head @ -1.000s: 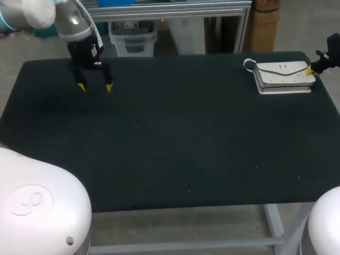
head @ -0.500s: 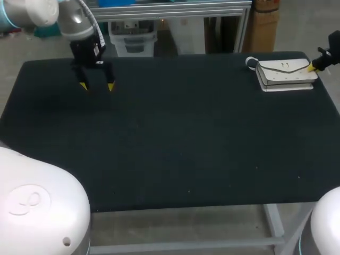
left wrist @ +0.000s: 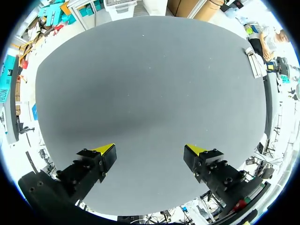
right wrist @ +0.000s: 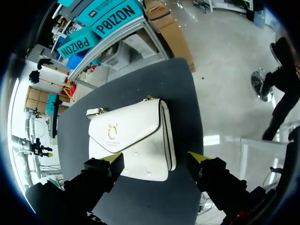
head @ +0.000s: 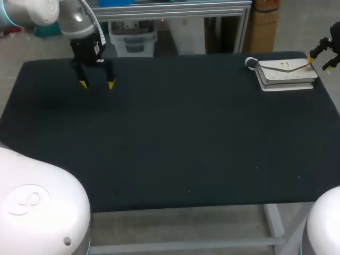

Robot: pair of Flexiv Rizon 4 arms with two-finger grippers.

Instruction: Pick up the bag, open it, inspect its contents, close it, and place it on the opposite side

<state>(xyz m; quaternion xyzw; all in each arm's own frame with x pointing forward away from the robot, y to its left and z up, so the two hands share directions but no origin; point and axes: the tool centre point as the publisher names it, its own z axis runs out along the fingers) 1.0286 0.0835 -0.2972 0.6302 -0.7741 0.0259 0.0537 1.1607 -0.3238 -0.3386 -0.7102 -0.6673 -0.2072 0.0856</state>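
A white bag (head: 287,75) with its flap shut lies flat on the black table (head: 170,143) at the far right corner; a small handle sticks out at its left end. My right gripper (head: 319,64) hovers open over the bag's right end. In the right wrist view the bag (right wrist: 131,138) lies just ahead of and partly between the spread fingers of that gripper (right wrist: 154,158), with a gap on one side. My left gripper (head: 96,85) hangs open above the table's far left, nothing between its fingers (left wrist: 152,151). From there the bag (left wrist: 255,63) is far off.
The bag lies close to the table's right and far edges. The wide dark tabletop (left wrist: 150,93) between the two grippers is bare cloth.
My right gripper has opened and let go of the bag, which now rests flat on the table, a little further right. The left arm has hardly moved.
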